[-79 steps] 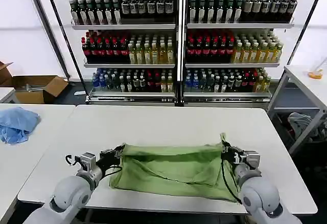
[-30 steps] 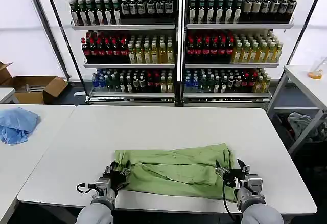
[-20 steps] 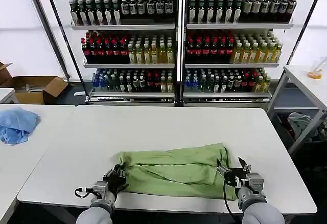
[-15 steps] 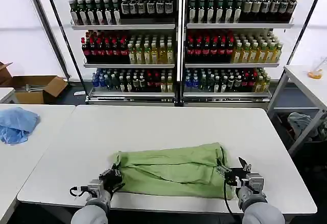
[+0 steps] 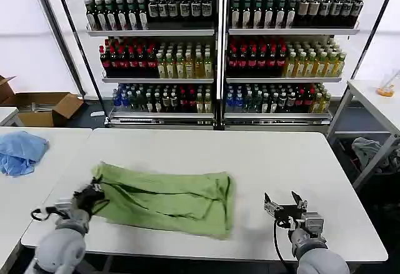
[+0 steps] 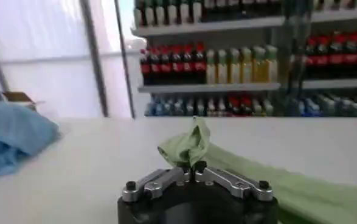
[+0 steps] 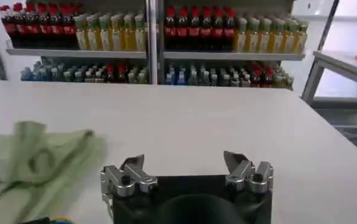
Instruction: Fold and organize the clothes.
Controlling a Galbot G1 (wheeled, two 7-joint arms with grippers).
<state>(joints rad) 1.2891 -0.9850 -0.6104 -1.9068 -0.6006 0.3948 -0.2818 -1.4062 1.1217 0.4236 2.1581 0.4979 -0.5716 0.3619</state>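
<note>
The light green shirt (image 5: 165, 200) is seen lying on the white table (image 5: 250, 155), folded into a long band on the table's left-hand half, toward the near edge. Its long axis runs roughly from 9 o'clock to 3 o'clock across the table in the head view, tilted a little so that the left end sits farther from the robot than the right end. The right end is folded over into a thick rounded edge near the table's middle; the left end tapers to a bunched corner.

That corner is held by the left gripper (image 5: 94, 194), at about 8 o'clock on the table, near its left edge. In the left wrist view the fingers (image 6: 197, 166) are seen pinched together on a gathered tuft of the shirt (image 6: 190, 143), which stands up above them while the rest of the cloth trails away flat on the tabletop.

The right gripper (image 5: 283, 204) is seen at about 5 o'clock, low over bare table near the front edge, well apart from the shirt's folded end. Its fingers (image 7: 131, 165) are spread wide with nothing between them, and the shirt (image 7: 35, 161) is seen off to one side.
</note>
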